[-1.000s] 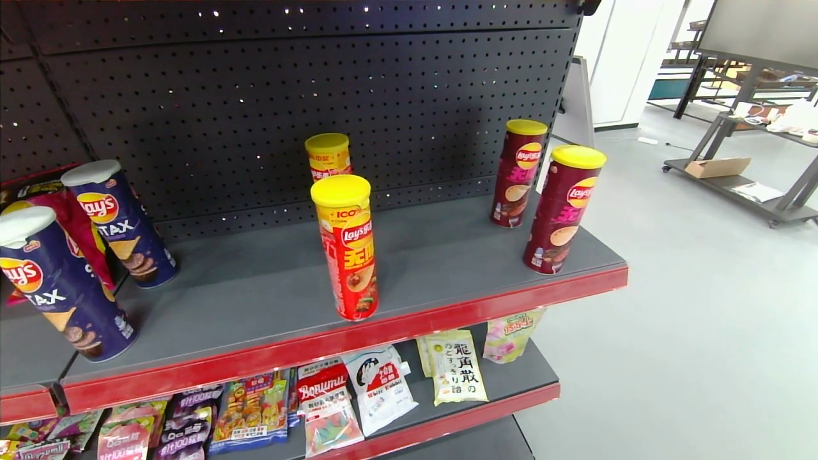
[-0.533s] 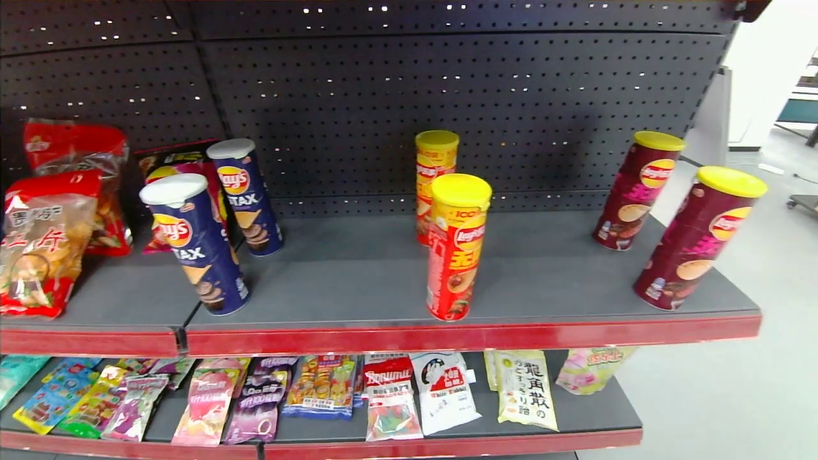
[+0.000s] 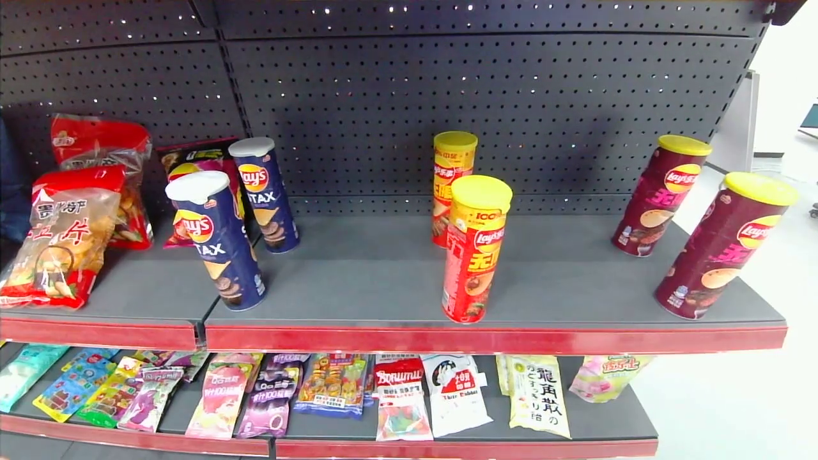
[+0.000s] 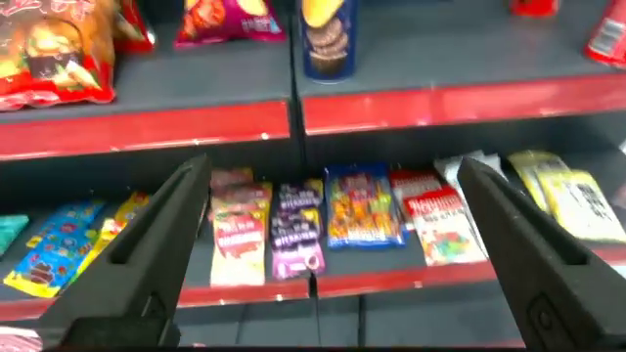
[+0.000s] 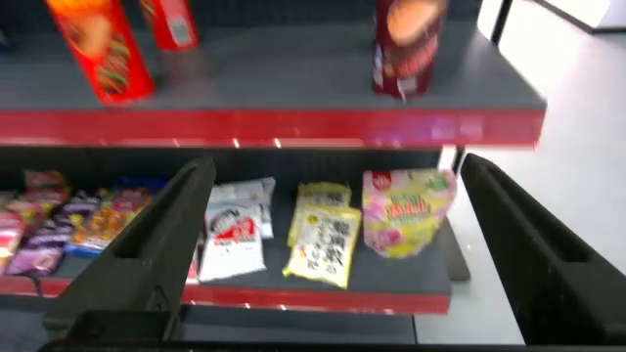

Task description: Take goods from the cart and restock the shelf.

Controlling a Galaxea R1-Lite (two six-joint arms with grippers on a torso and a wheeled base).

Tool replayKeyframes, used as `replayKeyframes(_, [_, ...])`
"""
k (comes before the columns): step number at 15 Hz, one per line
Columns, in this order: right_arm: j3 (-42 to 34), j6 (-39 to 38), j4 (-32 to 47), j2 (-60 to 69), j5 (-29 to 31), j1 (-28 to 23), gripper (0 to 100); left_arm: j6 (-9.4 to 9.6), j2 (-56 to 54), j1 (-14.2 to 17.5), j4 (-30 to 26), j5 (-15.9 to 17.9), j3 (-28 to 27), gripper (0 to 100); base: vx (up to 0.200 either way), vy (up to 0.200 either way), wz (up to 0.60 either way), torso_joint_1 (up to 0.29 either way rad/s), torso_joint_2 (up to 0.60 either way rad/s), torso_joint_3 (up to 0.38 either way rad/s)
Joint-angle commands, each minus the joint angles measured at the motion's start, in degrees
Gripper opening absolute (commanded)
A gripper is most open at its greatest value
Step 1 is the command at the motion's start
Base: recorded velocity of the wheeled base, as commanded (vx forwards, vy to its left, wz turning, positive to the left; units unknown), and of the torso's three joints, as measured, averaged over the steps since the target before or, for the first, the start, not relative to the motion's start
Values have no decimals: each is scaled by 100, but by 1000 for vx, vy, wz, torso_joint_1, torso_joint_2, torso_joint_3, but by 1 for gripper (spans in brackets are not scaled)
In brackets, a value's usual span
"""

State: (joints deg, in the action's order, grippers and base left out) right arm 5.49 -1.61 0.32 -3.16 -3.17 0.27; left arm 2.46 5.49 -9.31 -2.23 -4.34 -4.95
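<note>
Red-edged shelf (image 3: 492, 340), open floor (image 3: 735, 409) rightward

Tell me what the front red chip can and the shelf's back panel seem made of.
Front red chip can: likely glossy printed cardboard tube, judging by its sheen; yellow lid looks plastic. Back panel: probably matt painted metal, with rows of punched holes.

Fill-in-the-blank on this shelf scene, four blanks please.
The front navy-blue cylindrical chip can has a ___ lid.
The rightmost dark-red cylindrical chip can has a ___ lid.
The flat candy packets lie on the ___ grey shelf.
The left gripper and the right gripper have jaws ___, holding nothing.
Missing: white; yellow; lower; open.
</note>
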Motion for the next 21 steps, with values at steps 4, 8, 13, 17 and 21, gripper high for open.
replayKeyframes(4, [2282, 486, 12, -3569, -1054, 729, 100, -158, 49, 0, 126, -32, 319, 100, 0, 0, 0, 0, 0, 0])
replayKeyframes(8, [2150, 1049, -23, -5133, -887, 1221, 100, -114, 40, 0, 135, -23, 319, 100, 0, 0, 0, 0, 0, 0])
replayKeyframes(13, [2273, 1040, -1262, -7181, -632, 1705, 100, -114, 40, 0, 135, -49, 319, 100, 0, 0, 0, 0, 0, 0])
replayKeyframes(17, [2501, 873, -1684, -8025, -360, 2118, 100, -106, 40, 0, 135, -49, 319, 100, 0, 0, 0, 0, 0, 0])
replayKeyframes(21, [2941, 846, -1684, -8482, -219, 2144, 100, -114, 40, 0, 135, -49, 319, 100, 0, 0, 0, 0, 0, 0])
